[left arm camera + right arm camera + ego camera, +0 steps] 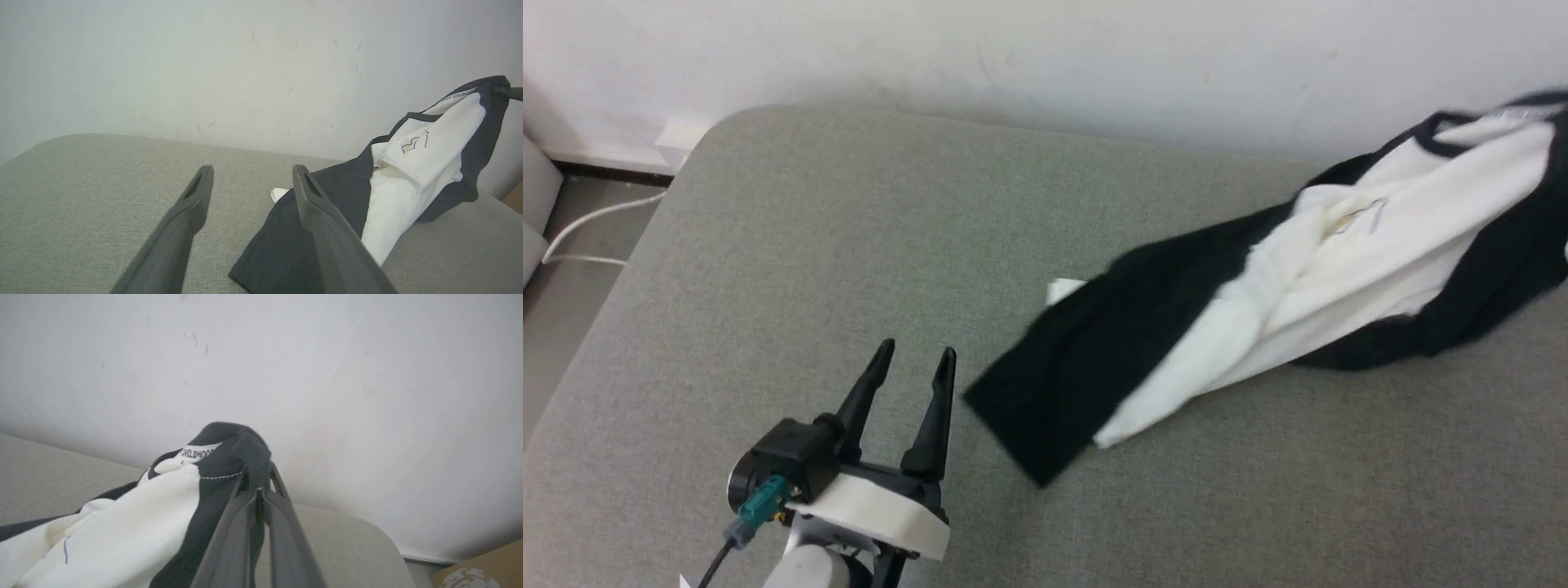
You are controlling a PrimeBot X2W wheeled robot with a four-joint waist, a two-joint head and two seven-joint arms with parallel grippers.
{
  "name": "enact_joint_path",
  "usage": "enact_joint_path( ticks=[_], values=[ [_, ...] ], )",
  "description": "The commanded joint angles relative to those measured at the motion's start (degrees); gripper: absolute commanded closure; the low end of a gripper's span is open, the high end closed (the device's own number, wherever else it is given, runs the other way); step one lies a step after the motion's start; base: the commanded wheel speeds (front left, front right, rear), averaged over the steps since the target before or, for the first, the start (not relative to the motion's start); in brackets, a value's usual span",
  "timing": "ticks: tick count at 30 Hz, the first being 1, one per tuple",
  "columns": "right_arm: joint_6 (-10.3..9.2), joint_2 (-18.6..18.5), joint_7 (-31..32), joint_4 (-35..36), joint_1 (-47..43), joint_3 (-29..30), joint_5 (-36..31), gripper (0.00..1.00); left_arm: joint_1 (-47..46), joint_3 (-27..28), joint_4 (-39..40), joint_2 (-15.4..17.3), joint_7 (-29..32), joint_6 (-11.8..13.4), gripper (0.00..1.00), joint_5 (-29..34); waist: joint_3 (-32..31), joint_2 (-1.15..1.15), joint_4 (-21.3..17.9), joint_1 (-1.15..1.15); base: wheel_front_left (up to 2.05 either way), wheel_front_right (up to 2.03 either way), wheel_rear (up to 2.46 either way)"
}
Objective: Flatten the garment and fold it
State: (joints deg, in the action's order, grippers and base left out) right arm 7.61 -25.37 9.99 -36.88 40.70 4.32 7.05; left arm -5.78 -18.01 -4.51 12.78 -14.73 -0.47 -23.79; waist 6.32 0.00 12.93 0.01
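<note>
Softness and low weight are to be expected of the garment (1339,269), a white-bodied shirt with black sleeves and black neck trim. It is seen drooping in loose folds from its one raised point, so no shape will be kept wherever it is lifted, and any unsupported part is judged likely to sag and bunch. It is stretched across the right side of the grey padded surface (768,269). Its neck end is lifted off the padding near the white wall (1094,65), while its lower end and one black sleeve (1078,367) lie on the padding just beside the left pincer (916,353). That pincer is released, empty and clear of the cloth. The right pincer (258,486) is clenched on the black cloth at the neck, just beside the neck label (197,452). Seams, cuffs and hem corners are judged the best holds, since thicker edges should slip less in a narrow grip than the smooth body cloth. The near sleeve end is suggested for the left pincer. Counted: one garment, two pincers, one neck label, and one small white tab (1063,290) showing from under the sleeve, whose nature cannot be told.
</note>
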Motion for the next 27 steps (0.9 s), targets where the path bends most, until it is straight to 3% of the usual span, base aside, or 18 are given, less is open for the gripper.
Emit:
enact_joint_path(
  ticks=[1,4,8,13,19,27],
  values=[
    [-0.12,0.1,-0.7,0.2,0.8,-0.3,-0.6,1.0,0.9,0.4,-0.2,-0.3,-0.3,-0.3,0.0,0.5,-1.5,0.0,-0.1,-0.01,0.0,0.0,0.0],
    [-0.12,-0.9,-3.0,2.2,3.2,-5.2,-2.5,1.0,2.1,1.5,-0.5,-1.0,-0.3,-0.7,0.0,0.9,-3.0,0.0,-0.6,-0.01,0.0,0.0,0.0],
    [-0.12,-1.6,-2.9,8.6,0.2,-16.9,-0.6,1.0,3.7,3.2,-0.4,-1.6,-0.3,-1.0,0.0,1.4,-4.7,0.0,-1.9,-0.01,0.0,0.0,0.0],
    [-0.12,-2.7,3.9,22.8,-13.0,-32.5,8.6,1.0,5.3,4.8,-0.3,-2.4,-0.3,-1.5,0.0,1.8,-5.7,0.0,-4.4,-0.01,0.0,0.0,0.0],
    [-0.12,-4.6,12.9,37.4,-29.2,-46.4,19.7,1.0,4.8,4.8,-2.1,-3.2,-0.3,-2.7,0.0,2.3,-6.0,0.0,-6.0,-0.01,0.0,0.0,0.0],
    [-0.12,-6.0,21.7,41.6,-38.5,-54.6,29.3,1.0,4.0,4.0,-6.3,-3.7,-0.3,-4.3,0.0,2.1,-7.0,0.0,-7.8,-0.01,0.0,0.0,0.0]
  ],
)
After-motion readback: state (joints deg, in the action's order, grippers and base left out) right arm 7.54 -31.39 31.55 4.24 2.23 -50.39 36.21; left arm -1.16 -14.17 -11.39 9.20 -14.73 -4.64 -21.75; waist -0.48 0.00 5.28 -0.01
